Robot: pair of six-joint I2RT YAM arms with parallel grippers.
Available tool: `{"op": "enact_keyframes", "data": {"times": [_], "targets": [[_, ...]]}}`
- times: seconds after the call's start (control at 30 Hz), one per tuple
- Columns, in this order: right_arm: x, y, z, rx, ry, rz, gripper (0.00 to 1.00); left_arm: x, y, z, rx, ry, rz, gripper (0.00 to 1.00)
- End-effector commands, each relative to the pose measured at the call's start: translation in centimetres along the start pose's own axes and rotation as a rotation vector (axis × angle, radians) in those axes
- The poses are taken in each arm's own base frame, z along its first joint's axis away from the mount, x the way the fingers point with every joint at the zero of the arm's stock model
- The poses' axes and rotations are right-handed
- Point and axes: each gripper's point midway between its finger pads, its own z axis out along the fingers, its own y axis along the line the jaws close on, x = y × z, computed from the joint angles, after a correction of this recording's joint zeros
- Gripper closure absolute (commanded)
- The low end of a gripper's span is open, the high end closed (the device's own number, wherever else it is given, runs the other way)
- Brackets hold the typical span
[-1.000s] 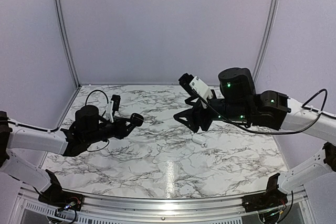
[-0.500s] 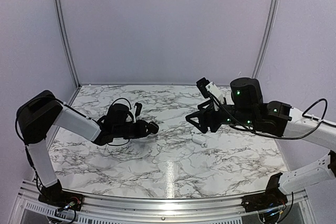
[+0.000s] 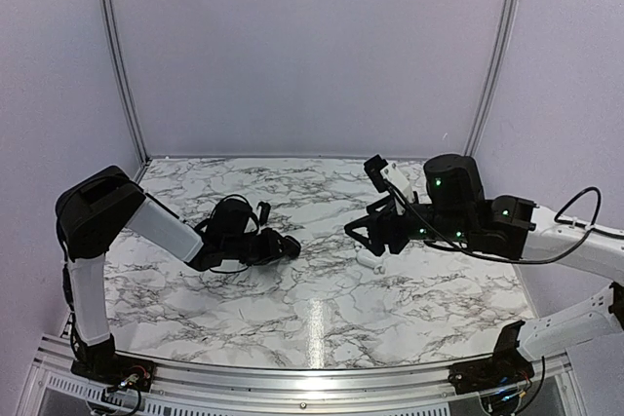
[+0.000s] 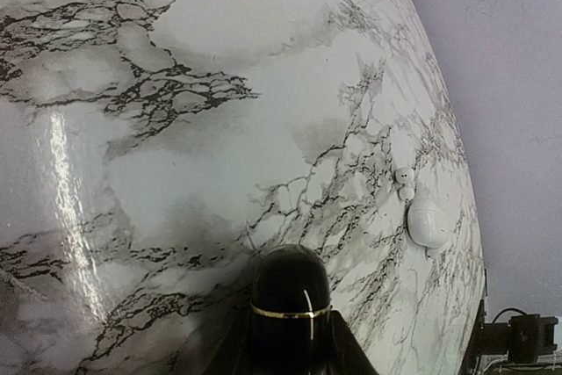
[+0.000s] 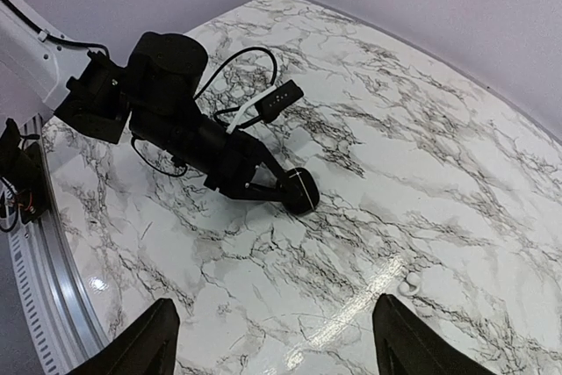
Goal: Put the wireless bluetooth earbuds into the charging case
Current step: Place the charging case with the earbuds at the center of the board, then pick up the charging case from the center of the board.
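**Left jaws clenched on a black oval, right jaws spread**

From above we see the left gripper [image 3: 279, 245] low over the marble table [image 3: 312, 328], clamped on a black oval object [image 3: 291, 246]. The right gripper [image 3: 363, 235] faces it from well apart, jaws released and holding nothing. Near the right gripper lies a white speck, too small in this view to read.

The left wrist view resolves that speck. It is two tiny pale buds [image 4: 407, 192] just beside a white oval shell [image 4: 428, 222], all resting on the table far from the black oval object. We take the buds for the earbuds, but we cannot tell which oval is the charging case. This view clearly shows the gold band round the black oval object.

The right wrist view adds its own fingers [image 5: 145, 344] standing wide apart, and the left gripper seen from the side.
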Motion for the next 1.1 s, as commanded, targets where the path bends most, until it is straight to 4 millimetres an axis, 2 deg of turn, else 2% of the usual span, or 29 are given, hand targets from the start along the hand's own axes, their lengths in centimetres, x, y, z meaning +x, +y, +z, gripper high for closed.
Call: {"op": "enact_keyframes", "data": {"times": [0.0,0.13,0.23,0.4,0.5,0.6,0.63,0.9,1.07], "targets": [[-0.4,-0.9,0.1,0.022,-0.017,0.021,0.24,0.6,1.8,0.2,-0.092,0.019,-0.028,0.83],[0.5,-3.6,0.4,0.080,0.027,0.060,0.25,0.2,2.2,-0.9,-0.151,0.007,0.000,0.65],[2.2,-6.3,1.0,0.144,0.098,0.084,0.27,-0.3,2.1,-1.9,-0.182,-0.003,0.040,0.52],[4.8,-9.9,2.5,0.227,0.204,0.112,0.30,-1.2,1.4,-3.5,-0.202,-0.025,0.093,0.39],[7.2,-11.0,4.2,0.239,0.293,0.082,0.31,-2.2,0.0,-4.7,-0.182,-0.050,0.140,0.27],[10.1,-12.8,6.0,0.301,0.410,0.043,0.32,-3.4,-1.7,-6.3,-0.157,-0.099,0.205,0.05],[10.7,-13.1,6.5,0.302,0.435,0.017,0.32,-4.0,-2.5,-7.1,-0.144,-0.120,0.240,0.01],[13.0,-14.2,9.1,0.285,0.543,-0.035,0.33,-5.9,-6.0,-11.2,-0.081,-0.234,0.392,0.01],[15.5,-14.3,10.0,0.256,0.613,-0.045,0.33,-6.6,-7.5,-13.5,-0.031,-0.320,0.449,0.01]]}}
